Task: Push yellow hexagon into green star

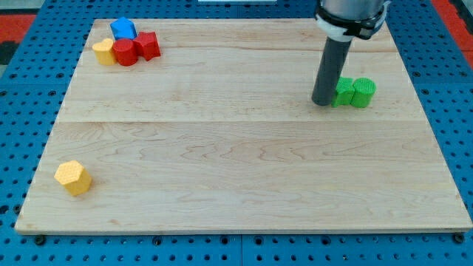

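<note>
A yellow hexagon [73, 177] lies near the board's bottom-left corner. A green star [344, 93] sits at the right, touching a green cylinder-like block [363, 91] on its right. My tip [323, 102] rests on the board just left of the green star, touching or nearly touching it, far from the yellow hexagon. The rod partly hides the star's left side.
At the top left is a cluster: a blue block [123, 29], a yellow block [104, 52], a red round block [126, 52] and a red star-like block [148, 45]. The wooden board [236, 162] lies on a blue perforated table.
</note>
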{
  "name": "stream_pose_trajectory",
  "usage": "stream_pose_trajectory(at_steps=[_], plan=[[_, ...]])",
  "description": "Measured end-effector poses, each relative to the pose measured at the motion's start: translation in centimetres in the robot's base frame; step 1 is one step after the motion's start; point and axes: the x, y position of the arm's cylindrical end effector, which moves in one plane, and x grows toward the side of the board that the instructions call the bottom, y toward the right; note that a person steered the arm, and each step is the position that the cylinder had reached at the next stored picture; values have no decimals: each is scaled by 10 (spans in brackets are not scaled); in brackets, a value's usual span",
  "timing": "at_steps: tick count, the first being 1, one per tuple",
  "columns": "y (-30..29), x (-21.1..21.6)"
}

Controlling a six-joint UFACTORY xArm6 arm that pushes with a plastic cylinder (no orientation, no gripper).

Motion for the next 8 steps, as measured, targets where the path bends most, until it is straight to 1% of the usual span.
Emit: stream_pose_trajectory(at_steps=[1,2,3,4,5,6,7,8], plan=[[-25,85],[-116,170],[-267,201],[-375,183],[-405,144],[-322,128],[-275,167],[-279,187]])
